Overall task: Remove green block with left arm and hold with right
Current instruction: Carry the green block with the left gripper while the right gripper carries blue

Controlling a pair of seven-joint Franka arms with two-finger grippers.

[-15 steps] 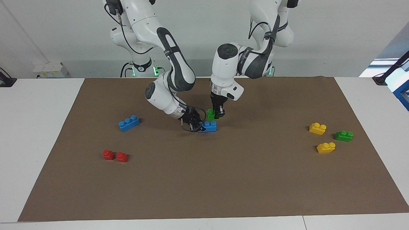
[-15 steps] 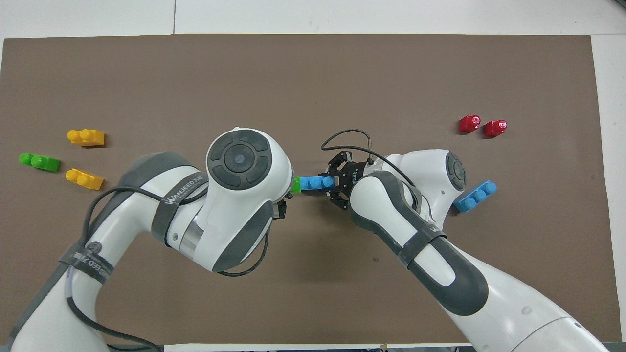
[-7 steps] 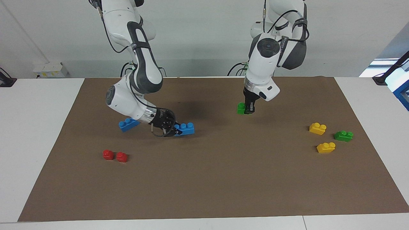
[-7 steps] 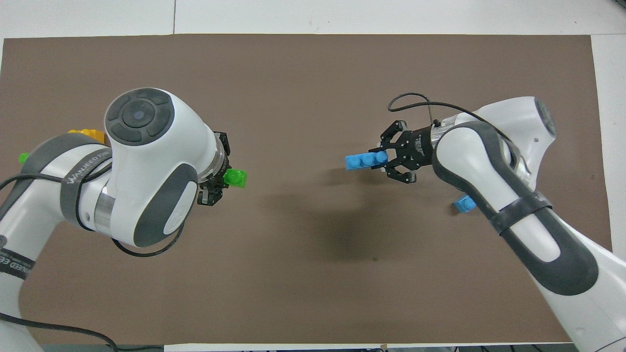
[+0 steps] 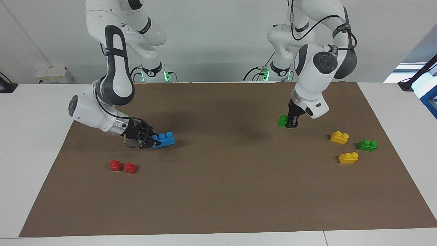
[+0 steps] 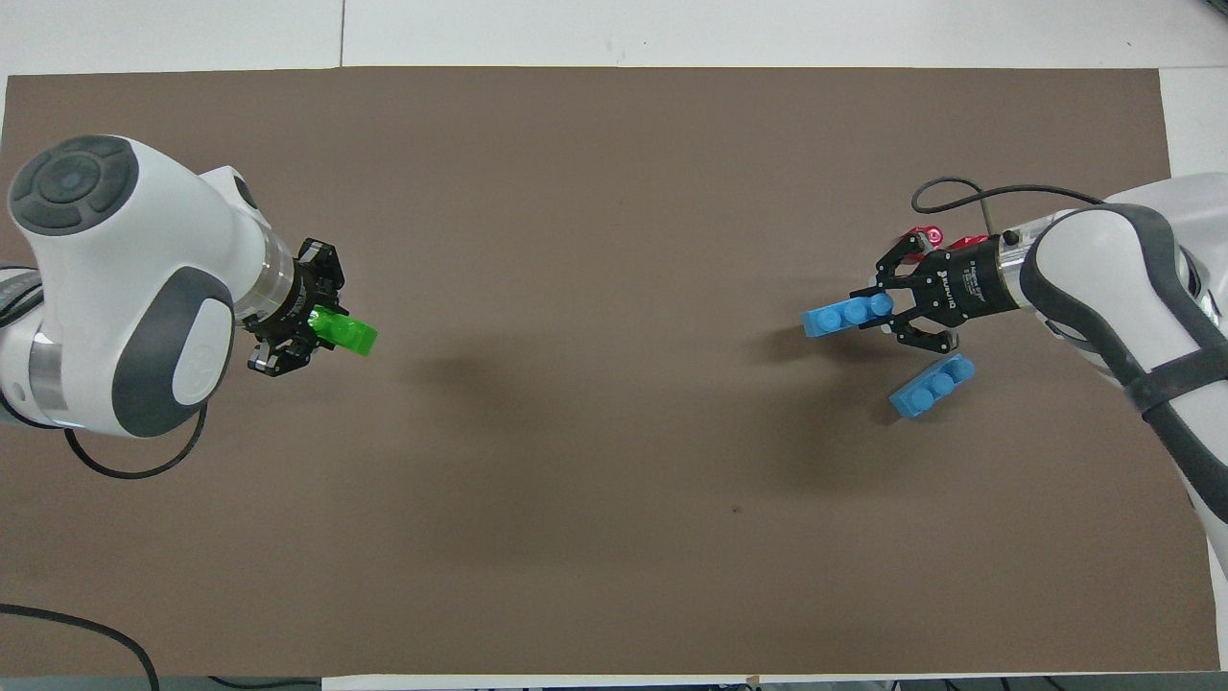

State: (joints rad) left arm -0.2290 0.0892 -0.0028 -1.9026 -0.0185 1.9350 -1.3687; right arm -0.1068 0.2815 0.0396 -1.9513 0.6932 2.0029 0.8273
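With both arms swung out toward their own ends of the brown mat (image 5: 218, 191), I note the left gripper (image 5: 290, 123) pointing down from a bent wrist, clamped on the green block (image 5: 283, 120), which hangs well above the mat, while the right gripper (image 5: 150, 139) reaches in low and near level, gripping one end of a blue brick (image 5: 164, 139). From the facing view I can read two yellow bricks (image 5: 339, 137) and a darker green brick (image 5: 367, 145) toward the left arm's end, all covered by that arm overhead; the overhead view alone shows a second blue brick (image 6: 932, 386) lying on the mat.
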